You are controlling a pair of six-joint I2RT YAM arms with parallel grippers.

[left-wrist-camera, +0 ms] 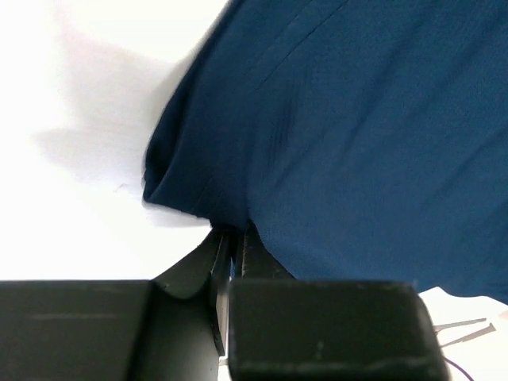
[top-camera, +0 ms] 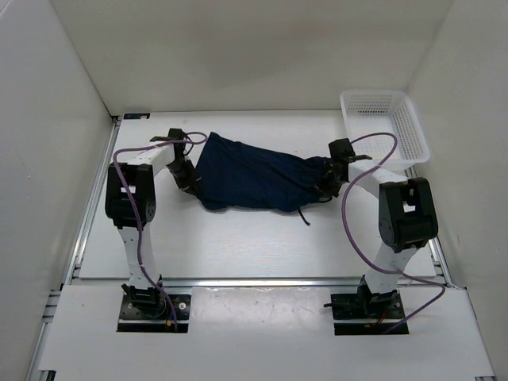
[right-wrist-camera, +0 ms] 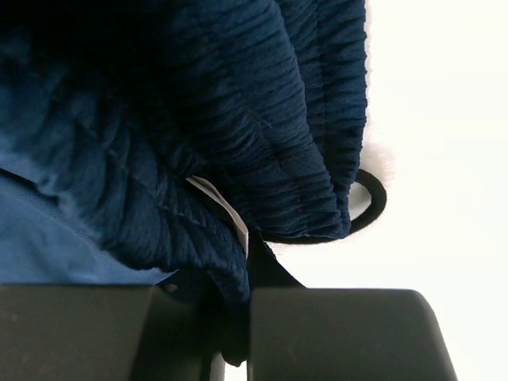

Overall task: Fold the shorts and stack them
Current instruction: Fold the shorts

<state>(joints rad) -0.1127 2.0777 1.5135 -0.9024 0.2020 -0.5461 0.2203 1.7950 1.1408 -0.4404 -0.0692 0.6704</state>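
Observation:
The navy-blue shorts (top-camera: 254,176) lie stretched across the middle of the table between my two grippers. My left gripper (top-camera: 190,181) is shut on the shorts' left edge; in the left wrist view the smooth fabric (left-wrist-camera: 357,135) runs into my closed gripper (left-wrist-camera: 232,234). My right gripper (top-camera: 327,181) is shut on the ribbed waistband (right-wrist-camera: 262,119) at the right end; the fabric is pinched in that gripper (right-wrist-camera: 242,246). A dark drawstring (top-camera: 304,216) trails from the waistband, and its loop (right-wrist-camera: 373,198) shows in the right wrist view.
A white plastic mesh basket (top-camera: 385,125) stands at the back right corner. White walls enclose the table on three sides. Purple cables loop from both arms.

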